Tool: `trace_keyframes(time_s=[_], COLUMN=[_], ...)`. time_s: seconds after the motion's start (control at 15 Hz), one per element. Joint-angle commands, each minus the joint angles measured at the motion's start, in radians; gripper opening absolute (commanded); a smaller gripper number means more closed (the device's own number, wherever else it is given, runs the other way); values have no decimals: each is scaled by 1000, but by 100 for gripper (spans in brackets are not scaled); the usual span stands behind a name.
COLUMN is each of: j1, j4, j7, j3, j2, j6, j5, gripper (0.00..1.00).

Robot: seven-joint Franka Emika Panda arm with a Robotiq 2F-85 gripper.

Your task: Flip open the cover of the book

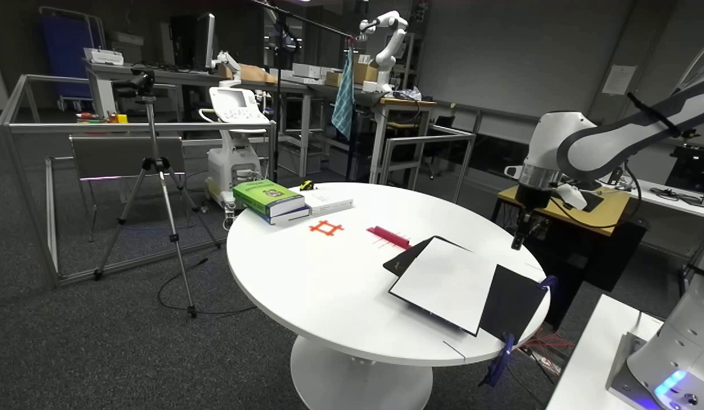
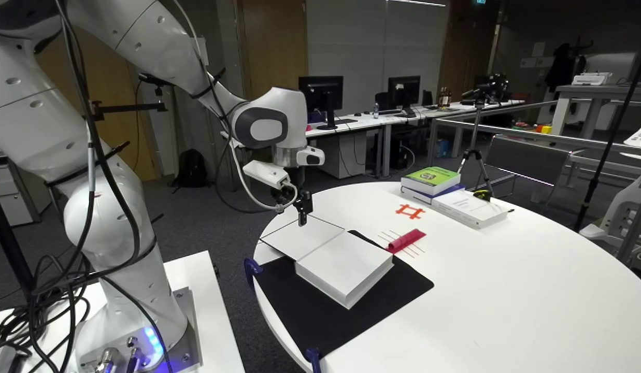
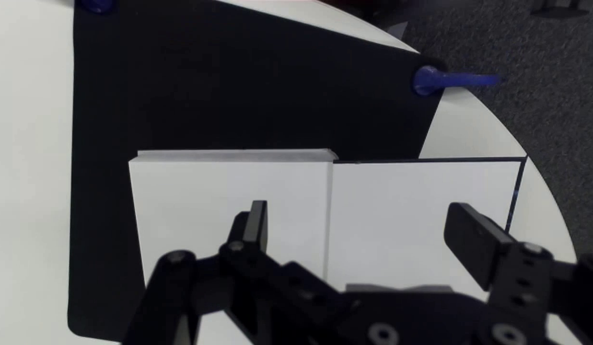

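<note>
Black jaws, nearest in the wrist view, stand wide apart above an open book point(image 3: 320, 206), its white pages point(image 3: 205, 194) at left and its cover point(image 3: 397, 211) spread out at right, white inner face up. 2 blue clamps point(image 3: 428, 80) hold a black mat point(image 3: 229, 96) beneath the book at the edge of a round white counter point(image 3: 28, 167). In an exterior view, a green book point(image 1: 269, 195) sits on a blue book point(image 1: 289, 215) at the counter's far left, with a white book point(image 1: 327, 201) just beside them.

Gripper point(image 3: 358, 218): black
Book's pages point(image 3: 205, 194): plain white, lower than the gripper
Cover point(image 3: 406, 196): white inside, dark-edged
Mat point(image 3: 243, 96): solid black
Clamps point(image 3: 428, 80): blue
Stacked volume point(image 2: 431, 177): bright green, well apart from the gripper
</note>
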Motion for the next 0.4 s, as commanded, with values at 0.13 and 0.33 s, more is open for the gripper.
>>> trace_keyframes(time_s=[0.13,0.33], j1=[3,2], j4=[1,2], j7=[6,6], j3=[-3,-3], j2=[1,4], j6=[-6,-6], j5=[-2,-1], gripper=[100,100])
